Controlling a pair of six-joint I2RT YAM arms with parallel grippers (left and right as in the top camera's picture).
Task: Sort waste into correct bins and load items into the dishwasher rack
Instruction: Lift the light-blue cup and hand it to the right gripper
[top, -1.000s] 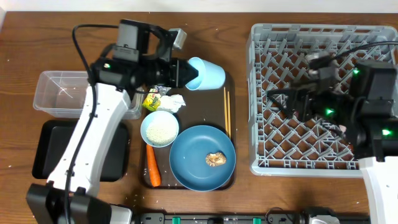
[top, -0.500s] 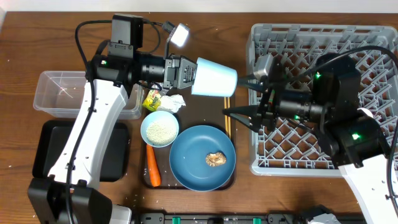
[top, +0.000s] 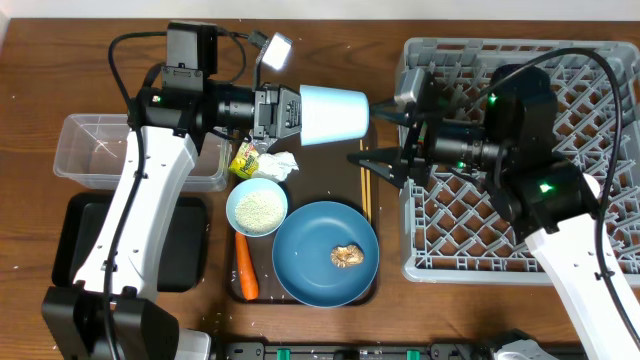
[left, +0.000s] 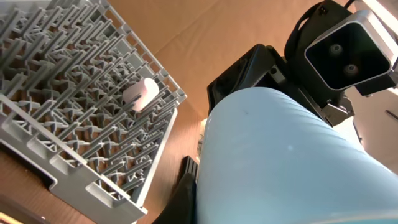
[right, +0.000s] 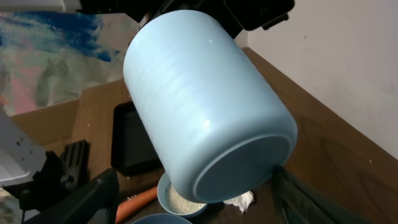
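Observation:
My left gripper (top: 297, 112) is shut on the small light-blue cup (top: 335, 115) and holds it sideways in the air, base toward the grey dishwasher rack (top: 500, 270). My right gripper (top: 365, 135) is open, with its fingers spread by the cup's base. In the right wrist view the cup (right: 205, 106) fills the space above the open fingers (right: 196, 208). It also fills the lower right of the left wrist view (left: 286, 162). A pinkish-white cup (left: 140, 93) lies in the rack. The blue plate (top: 310, 265) holds a brown lump (top: 348, 256). The bowl (top: 257, 208) holds rice.
A carrot (top: 245, 268), white tissue (top: 280, 165), yellow-green wrapper (top: 243, 160) and chopsticks (top: 365, 185) lie on the brown serving tray (top: 374, 292). The clear tub (top: 95, 150) and the black tray (top: 75, 240) are at the left.
My left gripper lifted the light-blue cup off the tray and turned it toward the rack. My right gripper moved left from over the rack to the cup's base, open.

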